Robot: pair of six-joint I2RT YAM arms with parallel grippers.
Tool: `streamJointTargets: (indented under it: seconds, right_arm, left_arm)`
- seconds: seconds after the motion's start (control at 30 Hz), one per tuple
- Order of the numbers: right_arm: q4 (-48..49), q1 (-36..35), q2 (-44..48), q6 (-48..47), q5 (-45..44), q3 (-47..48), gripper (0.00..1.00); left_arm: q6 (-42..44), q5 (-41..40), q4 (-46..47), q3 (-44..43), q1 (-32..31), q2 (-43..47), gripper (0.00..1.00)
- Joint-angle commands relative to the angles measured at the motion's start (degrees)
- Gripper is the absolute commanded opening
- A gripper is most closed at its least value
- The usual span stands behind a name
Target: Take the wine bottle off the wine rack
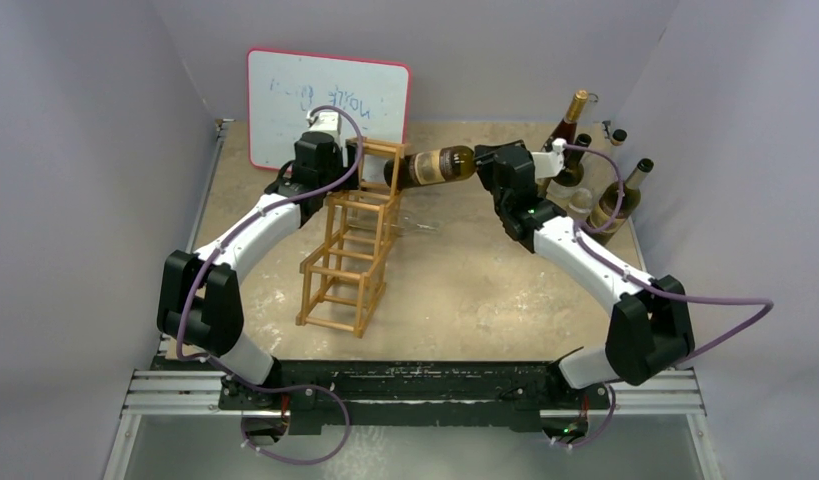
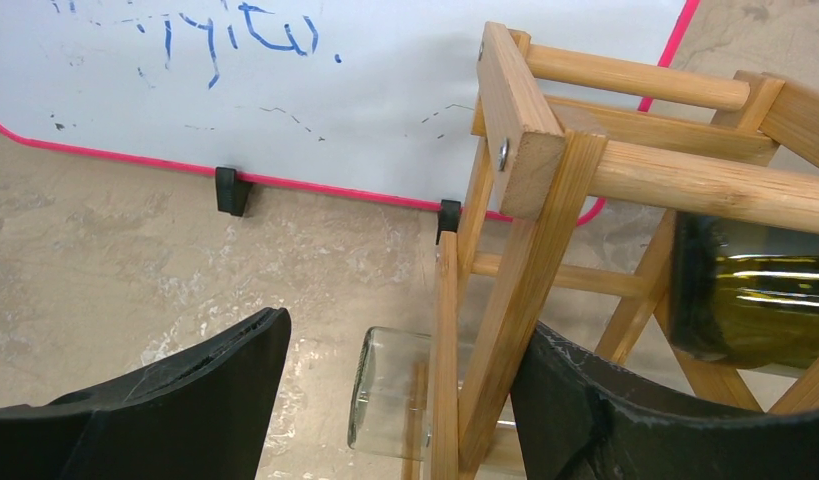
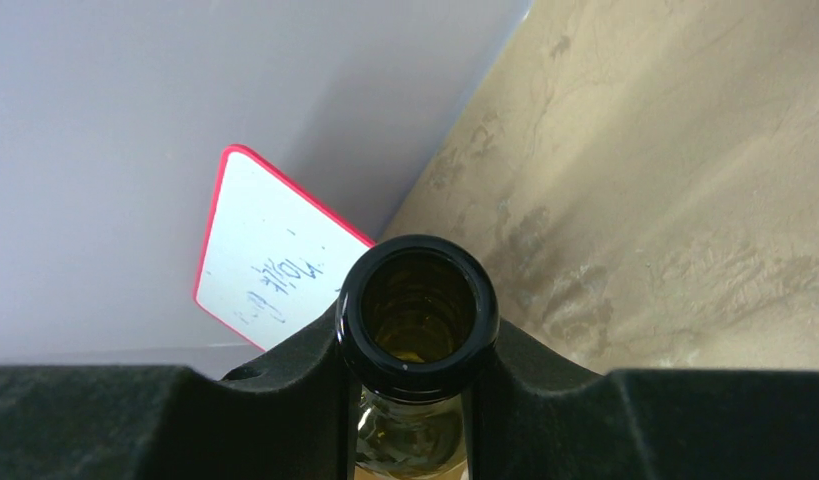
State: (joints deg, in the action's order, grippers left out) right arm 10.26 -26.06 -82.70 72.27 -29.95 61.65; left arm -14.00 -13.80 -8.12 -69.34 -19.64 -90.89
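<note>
From above, the left arm [image 1: 260, 225] rises from its base at 7 o'clock, bends at the elbow near 8 o'clock and reaches toward 11 o'clock. The left gripper [image 2: 405, 345] holds its fingers [image 2: 215, 390] well apart. The right arm [image 1: 575, 250] mirrors it: base at 5 o'clock, elbow near 4, forearm reaching to 1 o'clock. The right gripper [image 3: 417, 345] points toward 9 o'clock, its fingers [image 3: 285, 400] clamped tight on a bottle [image 3: 417, 310] neck.
</note>
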Motion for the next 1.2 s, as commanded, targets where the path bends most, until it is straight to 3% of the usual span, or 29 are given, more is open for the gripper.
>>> streamJointTargets:
  seconds: [0.0,0.17,0.4,0.6,0.73,0.93,1.17]
  right_arm:
    - [4.87,0.55,4.22,-5.49,-3.35,0.28,0.00]
    - [4.92,0.54,6.41,-13.17,-2.84,0.99,0.00]
    - [6.02,0.51,10.47,-31.64,2.78,3.19,0.00]
    - [1.67,0.51,16.49,-48.03,8.04,3.63,0.00]
    - [-3.97,0.50,21.89,-52.94,7.92,0.83,0.00]
    - [-14.15,0.50,27.28,-53.12,-3.94,-4.31,0.00]
    - [-17.85,0.70,28.36,-50.08,-20.82,-8.69,0.00]
  left_arm:
    - [0.00,-5.01,0.48,-2.38,0.98,1.51,0.76]
    - [0.02,-4.77,0.39,-2.51,0.92,1.56,0.77]
    - [0.11,-4.83,0.12,-2.55,0.99,1.55,0.77]
    - [0.08,-4.58,0.12,-2.64,0.95,1.66,0.78]
    - [-0.05,-4.27,0.06,-2.63,0.93,1.59,0.78]
    - [-0.09,-4.05,0.12,-2.64,0.97,1.60,0.78]
    - [-0.06,-3.87,0.04,-2.51,0.95,1.42,0.78]
